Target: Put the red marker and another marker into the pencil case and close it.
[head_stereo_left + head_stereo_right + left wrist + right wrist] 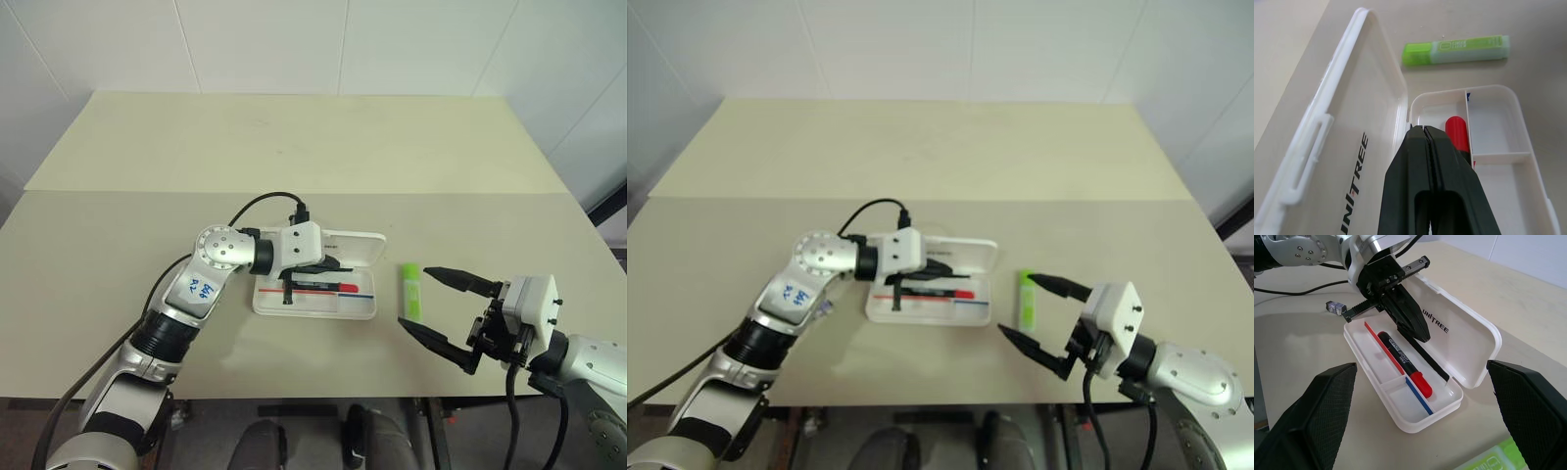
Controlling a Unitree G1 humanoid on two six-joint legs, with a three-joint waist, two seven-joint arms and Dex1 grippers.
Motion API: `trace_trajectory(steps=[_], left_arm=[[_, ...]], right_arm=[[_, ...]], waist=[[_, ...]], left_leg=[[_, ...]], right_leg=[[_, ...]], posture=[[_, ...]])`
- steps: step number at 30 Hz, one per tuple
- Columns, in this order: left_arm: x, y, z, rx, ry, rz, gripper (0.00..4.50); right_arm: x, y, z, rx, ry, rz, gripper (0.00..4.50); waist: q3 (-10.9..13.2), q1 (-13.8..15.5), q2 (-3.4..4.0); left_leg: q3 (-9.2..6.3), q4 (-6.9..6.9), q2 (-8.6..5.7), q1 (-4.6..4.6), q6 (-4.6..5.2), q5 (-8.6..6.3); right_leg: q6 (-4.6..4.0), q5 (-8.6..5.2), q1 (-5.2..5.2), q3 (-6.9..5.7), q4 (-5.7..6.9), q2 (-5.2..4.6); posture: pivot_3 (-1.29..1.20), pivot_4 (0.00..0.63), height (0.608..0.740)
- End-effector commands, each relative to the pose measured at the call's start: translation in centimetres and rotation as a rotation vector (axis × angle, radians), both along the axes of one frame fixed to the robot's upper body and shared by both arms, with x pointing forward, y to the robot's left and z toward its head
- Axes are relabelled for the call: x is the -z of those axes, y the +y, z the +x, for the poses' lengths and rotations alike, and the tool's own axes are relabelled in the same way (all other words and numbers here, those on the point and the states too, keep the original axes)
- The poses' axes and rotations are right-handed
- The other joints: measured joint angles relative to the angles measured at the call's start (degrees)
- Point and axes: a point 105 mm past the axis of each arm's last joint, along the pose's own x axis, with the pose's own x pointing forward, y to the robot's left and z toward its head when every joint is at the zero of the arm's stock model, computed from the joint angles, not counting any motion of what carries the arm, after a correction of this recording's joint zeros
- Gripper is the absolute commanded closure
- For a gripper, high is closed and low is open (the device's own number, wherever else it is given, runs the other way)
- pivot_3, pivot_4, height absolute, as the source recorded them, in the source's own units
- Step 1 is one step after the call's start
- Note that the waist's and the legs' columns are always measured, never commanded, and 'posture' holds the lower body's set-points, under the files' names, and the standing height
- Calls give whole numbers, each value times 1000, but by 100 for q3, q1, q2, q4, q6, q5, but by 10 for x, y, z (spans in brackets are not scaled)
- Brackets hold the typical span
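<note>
Directly over the open case, the left gripper (1413, 330) has its two black fingers pressed flat together with nothing between them, its tip hanging just above the tray near the hinge side. Beneath and beside it lies the slim red marker (1403, 362), with its dark barrel and red cap, resting lengthwise in the long compartment of the flat white hard-plastic pencil case (364, 308). The case's lid (1469, 340) stands swung back, showing black lettering, and a thin red-and-blue stripe (1418, 391) runs along the tray floor beside the marker. Out on the cream tabletop (294, 147), just beside the case's short end, lies the chunky lime-green highlighter marker (411, 290). Near it hovers the right gripper (431, 305), fingers spread wide and empty. A small grey-blue clip-like object (1335, 308) sits on the table beyond the left arm.
</note>
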Motion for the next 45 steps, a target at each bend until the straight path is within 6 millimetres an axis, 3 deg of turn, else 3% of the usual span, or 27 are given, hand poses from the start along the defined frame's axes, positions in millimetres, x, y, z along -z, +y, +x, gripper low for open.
trace_trajectory(steps=[1,11,24,33,37,45], left_arm=[[-21,-5,-9,36,-41,-41,4481],[-37,2,-26,50,-16,-72,4481],[-84,19,-41,60,-76,-316,4481],[-108,34,-64,241,-6,-495,1559],[-106,47,-59,181,-15,-480,172],[-104,79,-51,109,-113,-455,53]], right_arm=[[-10,-1,-2,-7,-44,-12,0],[-15,2,1,-17,-52,-16,0],[-12,-4,3,-32,-36,-27,0],[-11,-5,6,-55,-26,-31,0],[-10,-6,7,-64,-18,-38,0],[-11,-9,8,-78,-10,-51,0]], waist=[[0,0,0],[0,-5,0],[0,-2,0],[0,-7,0],[0,-9,0],[0,-13,0]], left_leg=[[0,0,0,1,0,0],[0,0,0,4,-1,2],[-2,0,1,4,-3,4],[-2,0,1,5,-5,6],[-1,0,0,8,-6,6],[-1,0,1,9,-7,6]], right_leg=[[0,0,0,0,0,0],[0,0,0,4,4,0],[-1,0,1,4,3,1],[0,1,1,4,4,1],[-1,1,4,4,4,1],[-2,1,4,4,3,2]], posture=[[0,150,740],[0,150,740],[0,150,740],[0,150,740],[0,150,740],[0,150,740]])
